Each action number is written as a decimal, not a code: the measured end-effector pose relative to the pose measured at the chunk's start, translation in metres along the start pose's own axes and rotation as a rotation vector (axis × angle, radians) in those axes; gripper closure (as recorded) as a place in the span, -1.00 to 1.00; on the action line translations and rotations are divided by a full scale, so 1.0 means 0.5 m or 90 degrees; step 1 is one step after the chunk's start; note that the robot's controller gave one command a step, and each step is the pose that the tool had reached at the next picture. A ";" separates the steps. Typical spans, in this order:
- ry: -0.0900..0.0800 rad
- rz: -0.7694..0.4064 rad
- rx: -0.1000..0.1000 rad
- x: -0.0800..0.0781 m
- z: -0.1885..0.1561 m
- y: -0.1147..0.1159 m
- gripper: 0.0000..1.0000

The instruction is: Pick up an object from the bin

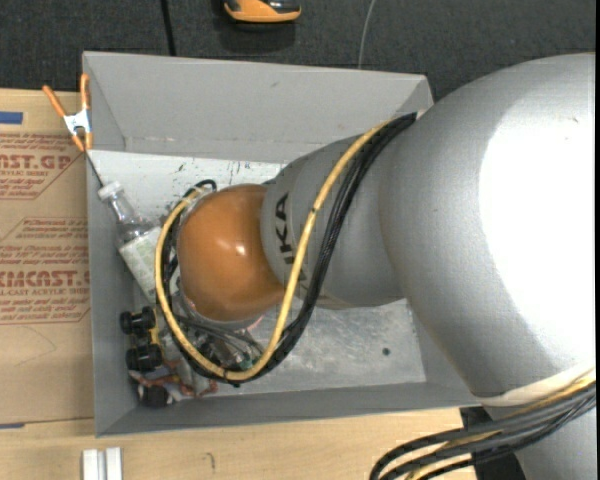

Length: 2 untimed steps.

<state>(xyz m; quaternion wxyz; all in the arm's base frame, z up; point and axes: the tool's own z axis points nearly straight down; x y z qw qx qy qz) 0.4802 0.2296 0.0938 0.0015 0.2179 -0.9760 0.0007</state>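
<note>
A small clear plastic bottle (121,212) with a white cap lies against the bin's left wall, neck pointing to the back. Just in front of it lies a pale white-green packet (141,259), partly covered by the arm's orange dome. In the bin's front left corner sits a cluster of black knobbed parts (139,340) with thin red wires (160,380) around them. They lie right beside the looped cables at the dome's lower edge.
The arm reaches in from the right and covers most of the bin's middle and right. Its orange dome and yellow-black cable loop hang over the left half. A strip of bare floor shows at the front right and along the back wall.
</note>
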 end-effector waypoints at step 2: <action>-0.003 -0.001 -0.001 -0.002 -0.072 0.001 1.00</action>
